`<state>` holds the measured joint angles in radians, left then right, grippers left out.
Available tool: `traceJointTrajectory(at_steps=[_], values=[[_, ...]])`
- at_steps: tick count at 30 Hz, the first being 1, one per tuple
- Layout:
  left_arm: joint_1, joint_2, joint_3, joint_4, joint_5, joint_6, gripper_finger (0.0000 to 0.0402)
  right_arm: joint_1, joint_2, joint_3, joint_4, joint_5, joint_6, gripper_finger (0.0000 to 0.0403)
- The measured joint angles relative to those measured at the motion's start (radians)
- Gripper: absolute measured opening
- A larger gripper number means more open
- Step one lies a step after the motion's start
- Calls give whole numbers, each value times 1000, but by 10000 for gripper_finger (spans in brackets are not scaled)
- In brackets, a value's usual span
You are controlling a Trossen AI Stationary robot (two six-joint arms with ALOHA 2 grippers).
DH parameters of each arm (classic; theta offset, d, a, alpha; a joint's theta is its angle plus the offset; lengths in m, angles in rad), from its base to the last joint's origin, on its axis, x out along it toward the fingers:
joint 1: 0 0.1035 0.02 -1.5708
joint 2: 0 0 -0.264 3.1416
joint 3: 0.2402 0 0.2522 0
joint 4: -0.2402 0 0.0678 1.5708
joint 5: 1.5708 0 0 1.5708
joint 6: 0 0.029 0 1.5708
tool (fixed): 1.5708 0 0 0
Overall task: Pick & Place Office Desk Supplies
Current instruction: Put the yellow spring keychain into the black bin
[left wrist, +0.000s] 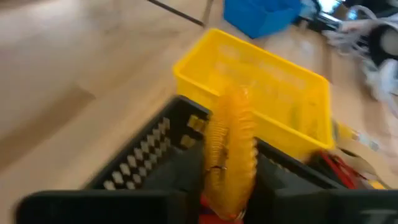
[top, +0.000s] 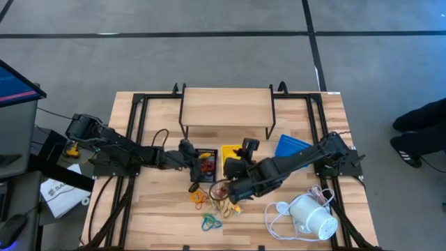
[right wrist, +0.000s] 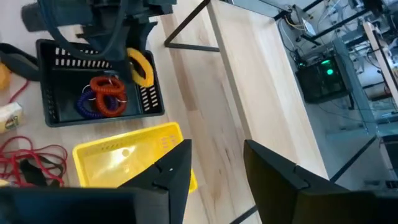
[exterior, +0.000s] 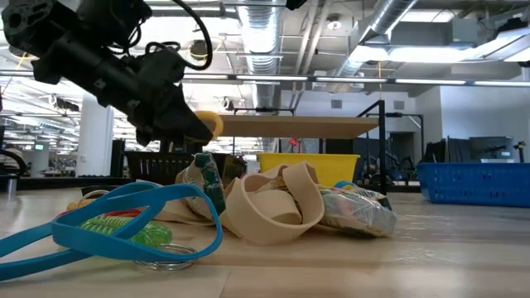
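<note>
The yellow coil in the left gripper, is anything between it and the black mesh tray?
Nothing visible. The left gripper holds the yellow coil right over the black mesh tray, above the orange coil and the blue coil.

Three trays are set in a row at the table's middle: the mesh tray (top: 204,162) at the left, the second tray (top: 230,157) close beside it, and the third tray (top: 290,146) well apart to the right. A raised shelf (top: 226,106) is placed behind them. The loose bands and clips (top: 212,199) are scattered in front of the trays, and the corded cylinder (top: 313,216) is laid to their right, near the front edge.
</note>
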<state>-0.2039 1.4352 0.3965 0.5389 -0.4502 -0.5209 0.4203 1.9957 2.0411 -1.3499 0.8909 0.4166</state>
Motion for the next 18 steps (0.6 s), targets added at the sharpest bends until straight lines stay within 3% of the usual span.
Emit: traceJointTrajectory(at_steps=[5, 9, 15, 18], values=[[0, -6, 0, -1, 14, 24, 193, -4, 0, 0, -5, -48, 10, 156], [-1, -55, 0, -2, 43, 49, 249, -16, 22, -9, -8, -106, 53, 167], [-89, -281, 0, -9, 185, 153, 265, -17, 23, -229, 191, -215, 3, 175], [-181, -367, 1, -104, 185, 165, 254, -19, 19, -342, 346, -316, -32, 175]])
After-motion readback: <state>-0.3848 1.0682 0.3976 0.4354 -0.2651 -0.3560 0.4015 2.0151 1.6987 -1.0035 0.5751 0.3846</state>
